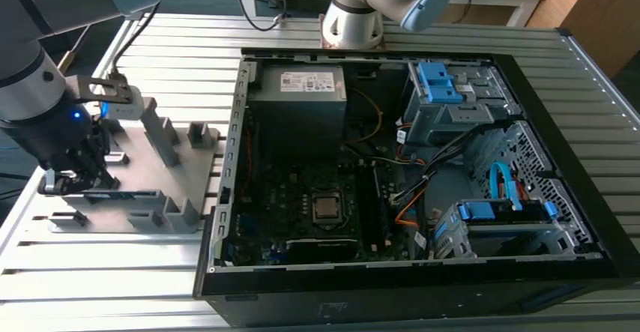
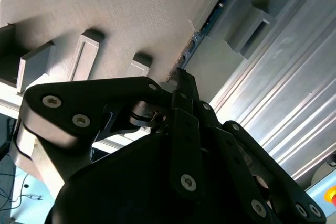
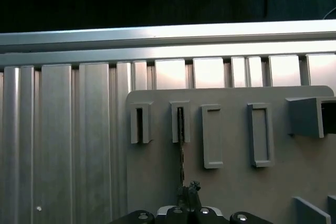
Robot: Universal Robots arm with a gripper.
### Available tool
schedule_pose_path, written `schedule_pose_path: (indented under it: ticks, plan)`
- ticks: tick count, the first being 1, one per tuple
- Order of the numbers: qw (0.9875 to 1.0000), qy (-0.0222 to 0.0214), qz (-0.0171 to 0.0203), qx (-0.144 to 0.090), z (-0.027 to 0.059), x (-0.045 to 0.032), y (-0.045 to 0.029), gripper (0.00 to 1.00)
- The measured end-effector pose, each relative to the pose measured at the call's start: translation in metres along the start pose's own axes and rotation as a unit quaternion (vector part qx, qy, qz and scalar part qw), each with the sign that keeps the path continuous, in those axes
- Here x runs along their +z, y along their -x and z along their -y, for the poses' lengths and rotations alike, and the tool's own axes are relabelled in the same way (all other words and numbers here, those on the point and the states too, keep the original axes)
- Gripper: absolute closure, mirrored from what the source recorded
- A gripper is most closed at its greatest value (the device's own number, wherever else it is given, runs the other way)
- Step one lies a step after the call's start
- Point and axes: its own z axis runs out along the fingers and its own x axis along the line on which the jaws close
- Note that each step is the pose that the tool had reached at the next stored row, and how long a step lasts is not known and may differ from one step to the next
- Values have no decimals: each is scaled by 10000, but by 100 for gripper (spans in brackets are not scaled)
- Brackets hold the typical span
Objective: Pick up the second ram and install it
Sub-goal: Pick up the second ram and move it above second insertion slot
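— Where's the second ram [image 3: 181, 150]?
— Standing on edge in the grey fixture's [image 3: 231, 187] slot, running straight ahead from the fingers [image 2: 184, 85].
— And the fingers?
— Narrow, shut beside its near end.

The gripper [image 2: 181, 77] is black. The ram [image 2: 205, 27] beside its jaws is dark green-blue. The tray [image 3: 231, 182] under the jaws is plain grey. The table [image 3: 63, 145] has silver stripes.

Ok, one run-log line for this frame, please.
hand: low at second ram | second ram: on edge in grey fixture slot, not installed | computer case: open
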Motion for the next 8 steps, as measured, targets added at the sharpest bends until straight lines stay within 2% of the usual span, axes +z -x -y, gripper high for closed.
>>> schedule_pose_path:
  ticks: [8]
  plan:
    - [9999, 5, -1, -166, 0, 0, -1, 90]
